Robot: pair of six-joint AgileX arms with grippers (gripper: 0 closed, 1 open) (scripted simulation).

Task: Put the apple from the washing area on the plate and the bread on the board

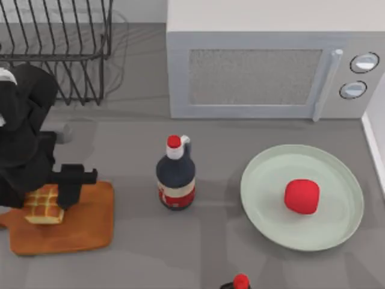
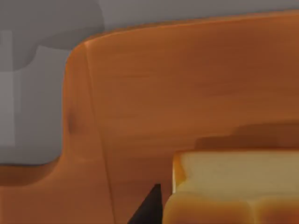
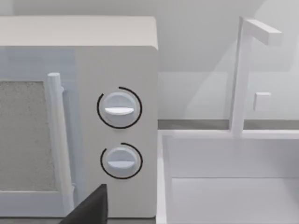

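Note:
The red apple (image 1: 301, 195) lies on the pale green plate (image 1: 264, 180) at the right of the table. On the left part of the orange-brown board (image 1: 90, 223) (image 2: 163, 93) is the golden bread (image 1: 43, 208) (image 2: 233, 186). My left gripper (image 1: 51, 195) reaches down over it but is not shut on the bread, with one dark fingertip (image 2: 149, 210) against the bread's pale side. The dark tip of my right gripper (image 3: 88, 207) hangs in front of the microwave's knobs.
A white microwave (image 1: 252, 75) stands at the back and a wire dish rack (image 1: 60, 48) at the back left. A dark bottle with a red cap (image 1: 175, 180) stands between board and plate. Another red-capped bottle (image 1: 240, 283) is at the front edge. A white sink (image 3: 233, 186) adjoins the microwave.

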